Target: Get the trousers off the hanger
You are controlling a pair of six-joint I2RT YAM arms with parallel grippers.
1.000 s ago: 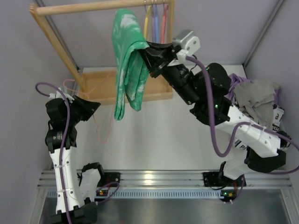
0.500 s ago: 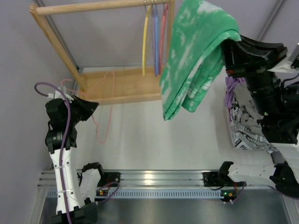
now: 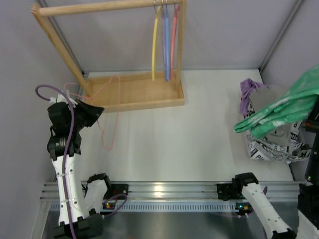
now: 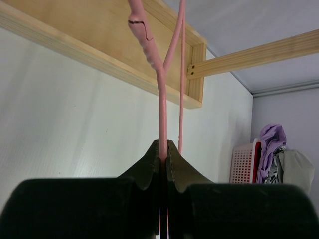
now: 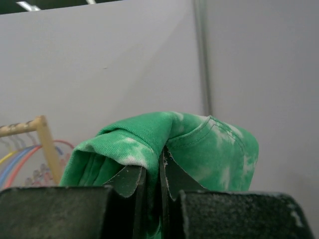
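The left jaws are pinched shut on the thin pink hanger, holding it at the left of the worktop, beside the wooden rack's base. Well apart, at the far right, the right jaws clamp a fold of the green trousers, which hang aloft above a heap of clothes.

White table: wooden rack base at back, clothes pile at right edge.
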